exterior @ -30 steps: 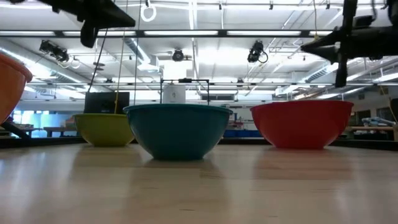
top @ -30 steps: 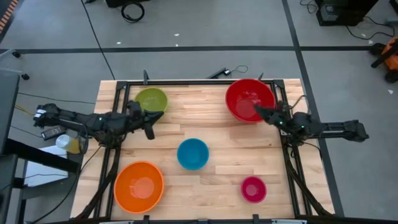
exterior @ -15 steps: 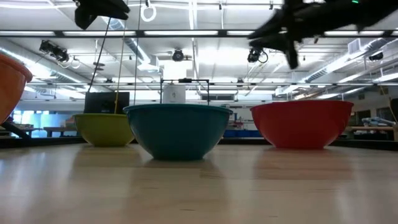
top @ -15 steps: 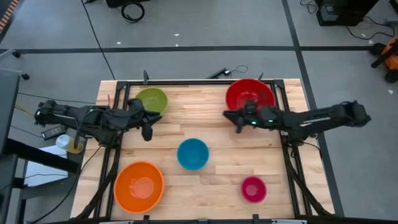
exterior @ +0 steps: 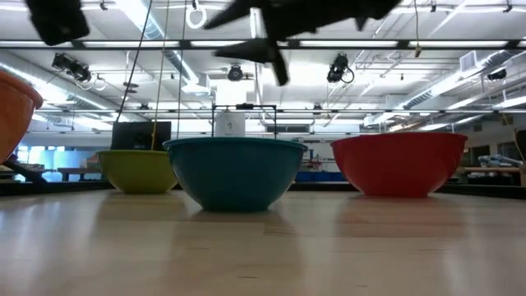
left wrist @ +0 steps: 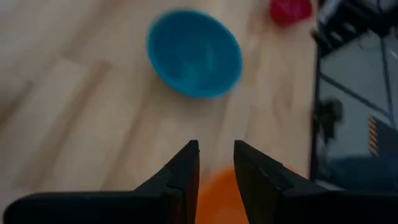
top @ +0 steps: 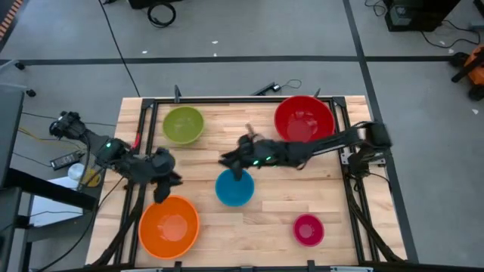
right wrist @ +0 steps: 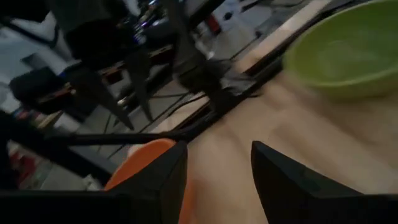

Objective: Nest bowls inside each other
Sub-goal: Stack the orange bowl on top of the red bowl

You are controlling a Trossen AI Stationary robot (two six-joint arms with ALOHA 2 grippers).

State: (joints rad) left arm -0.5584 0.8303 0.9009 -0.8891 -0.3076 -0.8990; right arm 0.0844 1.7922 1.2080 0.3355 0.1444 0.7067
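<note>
Five bowls stand apart on their bases on the wooden table: lime green (top: 184, 125) far left, red (top: 304, 121) far right, blue (top: 234, 187) in the middle, orange (top: 169, 225) near left, magenta pink (top: 308, 229) near right. My right gripper (top: 227, 162) hangs open in the air above the blue bowl's far side, reaching toward the table's left; its wrist view shows the green bowl (right wrist: 348, 50) and the orange bowl (right wrist: 143, 158) ahead. My left gripper (top: 161, 194) hovers open, with a narrow gap, over the orange bowl's far rim (left wrist: 217, 199), pointing toward the blue bowl (left wrist: 194, 53).
A dark metal frame (top: 147, 113) runs along the table's far, left and right edges. Bare wood lies between the bowls. In the low view the blue bowl (exterior: 234, 173) stands in front, with my right gripper (exterior: 263, 56) high above it.
My right gripper has swept from beside the red bowl toward the table's left, ending above the blue bowl's far side. My left gripper has swung from beside the green bowl toward the near edge and tipped downward, stopping over the orange bowl's far rim. No bowl has moved.
</note>
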